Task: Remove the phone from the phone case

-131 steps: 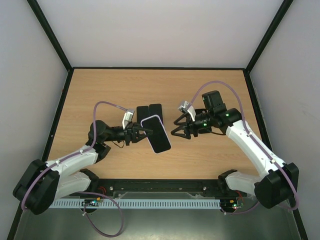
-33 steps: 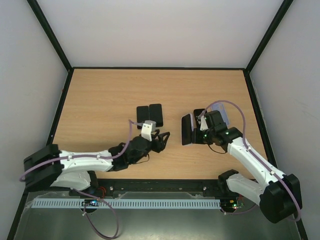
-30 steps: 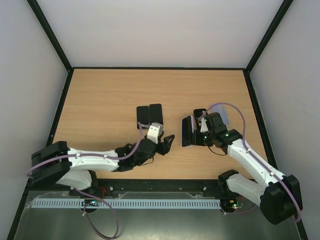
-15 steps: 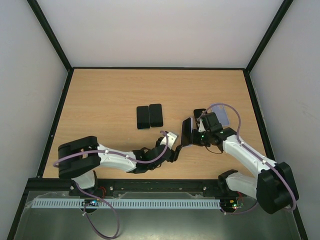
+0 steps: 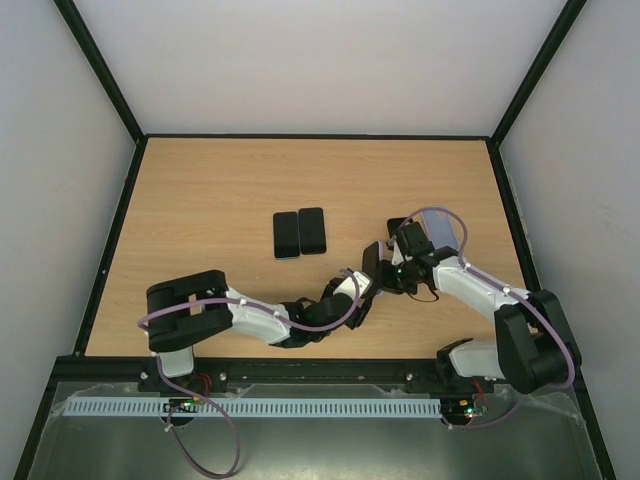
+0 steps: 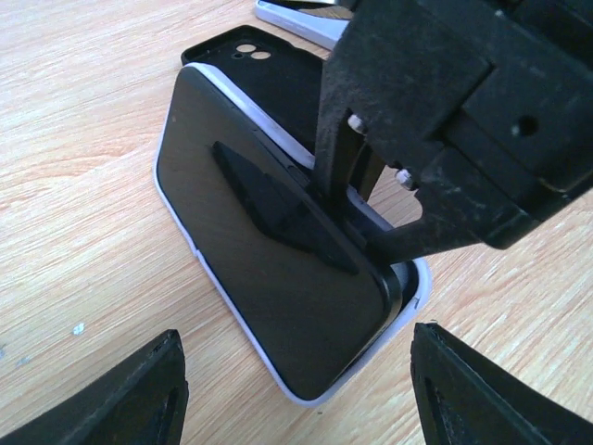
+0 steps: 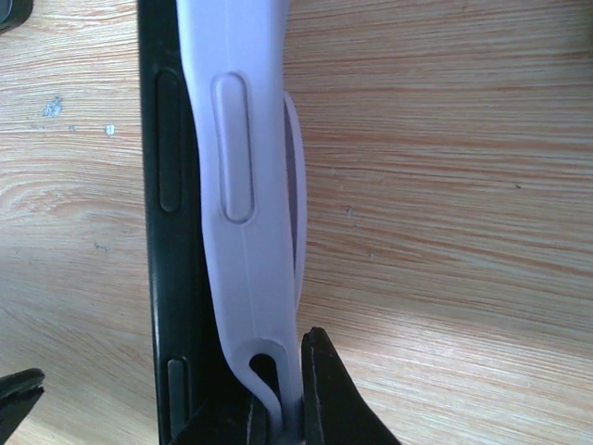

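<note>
The phone [image 6: 278,269], a black slab in a pale lavender case [image 6: 410,301], stands on its long edge on the table, at centre right in the top view [image 5: 372,260]. My right gripper [image 7: 278,413] is shut on the case's wall [image 7: 243,185], which is bowed a little away from the phone's black side [image 7: 171,232]. From above, the right gripper [image 5: 386,270] sits just right of the phone. My left gripper [image 6: 296,408] is open, its fingertips [image 6: 139,399] wide apart and just short of the screen, touching nothing. In the top view the left gripper [image 5: 358,290] is below and left of the phone.
Two dark phone-sized slabs [image 5: 300,232] lie side by side at mid table. A black case with camera cutouts [image 6: 278,79] lies flat behind the held phone, and a pale one [image 6: 296,14] beyond it. My left arm [image 5: 260,318] stretches low along the near edge.
My left arm has swept right along the table until its open gripper faces the phone. The right gripper has drawn the phone slightly left and stayed shut.
</note>
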Tool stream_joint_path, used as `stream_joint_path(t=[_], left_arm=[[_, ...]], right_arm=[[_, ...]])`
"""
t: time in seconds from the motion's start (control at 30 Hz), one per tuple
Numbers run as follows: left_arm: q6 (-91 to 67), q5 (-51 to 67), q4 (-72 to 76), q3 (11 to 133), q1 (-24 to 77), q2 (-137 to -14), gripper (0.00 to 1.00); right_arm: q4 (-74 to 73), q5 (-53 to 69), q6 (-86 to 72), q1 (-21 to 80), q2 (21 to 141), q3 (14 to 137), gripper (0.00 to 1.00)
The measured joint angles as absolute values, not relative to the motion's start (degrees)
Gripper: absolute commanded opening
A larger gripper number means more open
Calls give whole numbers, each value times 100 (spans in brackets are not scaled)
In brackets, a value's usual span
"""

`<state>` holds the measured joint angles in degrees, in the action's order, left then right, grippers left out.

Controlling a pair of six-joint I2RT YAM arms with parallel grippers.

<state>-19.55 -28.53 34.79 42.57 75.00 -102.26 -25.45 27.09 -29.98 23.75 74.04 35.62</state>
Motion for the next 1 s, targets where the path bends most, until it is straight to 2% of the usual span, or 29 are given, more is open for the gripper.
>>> stream_joint_path(t=[0.23,0.43,0.63,1.0], left_arm=[[-1796,-2926,3479,4571,7500,-10565,64],[-1778,-3144,3387,4823,7500,-10796,59],[-1872,-3391,3365,4860,7516,-10847,46],[-2294,-3374,3769,4530,7472,-10718,32]], right_arm=[[-2596,2770,-2932,2366,7594,3710,2],[-2598,2799,-2891,2362,7629,3728,2],[-2587,2805,-2821,2349,7629,3728,2],[-2368,2995,-2724,2375,7629,3728,2]])
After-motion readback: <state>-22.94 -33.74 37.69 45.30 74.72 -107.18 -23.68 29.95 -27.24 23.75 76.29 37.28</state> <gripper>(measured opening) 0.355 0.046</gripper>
